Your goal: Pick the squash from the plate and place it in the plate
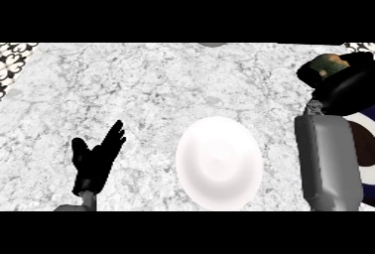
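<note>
Down at the near edge of the worktop (147,89), toward its left side, the left hand (93,158) stands with its fingers straight and pointing up, resting and out of the work, which looks sensible since nothing on that side needs it. Just to the right, close to the middle of the near edge, lies a plain white plate (218,161), bare on top; I take it for the place where the squash is meant to end up, set there within easy reach of the working arm. Further right the grey right forearm (327,163) rises from the near edge and partly covers a second plate (368,149) with a dark rim and brown centre at the right edge of the worktop. At the far right corner the right hand (350,84) is curled round the squash (327,66), a mottled green and orange lump showing above the black fingers. By the look of it, the squash is lifted clear of the dark plate, ready to be carried leftward to the white one.
</note>
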Available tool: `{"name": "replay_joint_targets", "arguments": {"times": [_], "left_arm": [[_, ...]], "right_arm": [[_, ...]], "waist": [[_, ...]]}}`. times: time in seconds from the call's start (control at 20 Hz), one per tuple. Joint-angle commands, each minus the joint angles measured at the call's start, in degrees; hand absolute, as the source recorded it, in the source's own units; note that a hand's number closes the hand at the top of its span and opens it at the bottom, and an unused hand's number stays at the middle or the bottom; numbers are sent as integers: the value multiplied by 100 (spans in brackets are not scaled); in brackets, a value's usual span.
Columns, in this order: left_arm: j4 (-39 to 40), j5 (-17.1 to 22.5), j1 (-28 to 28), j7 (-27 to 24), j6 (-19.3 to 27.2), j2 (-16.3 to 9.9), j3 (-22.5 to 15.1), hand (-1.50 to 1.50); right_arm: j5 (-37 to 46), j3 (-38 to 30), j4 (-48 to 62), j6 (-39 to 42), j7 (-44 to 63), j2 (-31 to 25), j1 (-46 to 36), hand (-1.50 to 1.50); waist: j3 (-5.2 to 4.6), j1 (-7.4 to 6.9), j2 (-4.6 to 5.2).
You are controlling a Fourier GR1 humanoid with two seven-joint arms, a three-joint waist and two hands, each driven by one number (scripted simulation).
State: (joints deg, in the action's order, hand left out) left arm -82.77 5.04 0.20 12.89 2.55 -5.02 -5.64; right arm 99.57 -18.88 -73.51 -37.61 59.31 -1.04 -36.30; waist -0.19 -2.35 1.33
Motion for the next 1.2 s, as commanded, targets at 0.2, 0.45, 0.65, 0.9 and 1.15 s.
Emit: {"name": "replay_joint_targets", "arguments": {"times": [0.2,0.45,0.65,0.9,1.15], "left_arm": [[114,-28,-173,41,-15,76,-70,0],[104,20,-152,127,35,62,26,0],[178,9,74,-147,-82,4,22,0],[-125,23,262,0,-53,-81,57,0],[142,-9,79,-140,-28,-66,158,0]], "right_arm": [[1835,-687,26,-1577,1779,101,48,150],[2519,-1276,38,-1783,2124,103,377,150],[2697,-1690,-222,-2118,2211,103,777,150],[2423,-2192,-133,-2861,1875,104,1136,150],[2156,-2719,92,-3288,1375,102,1000,150]], "waist": [[22,-72,4],[28,-14,-41],[28,60,-71],[35,96,-108],[27,171,-108]]}}
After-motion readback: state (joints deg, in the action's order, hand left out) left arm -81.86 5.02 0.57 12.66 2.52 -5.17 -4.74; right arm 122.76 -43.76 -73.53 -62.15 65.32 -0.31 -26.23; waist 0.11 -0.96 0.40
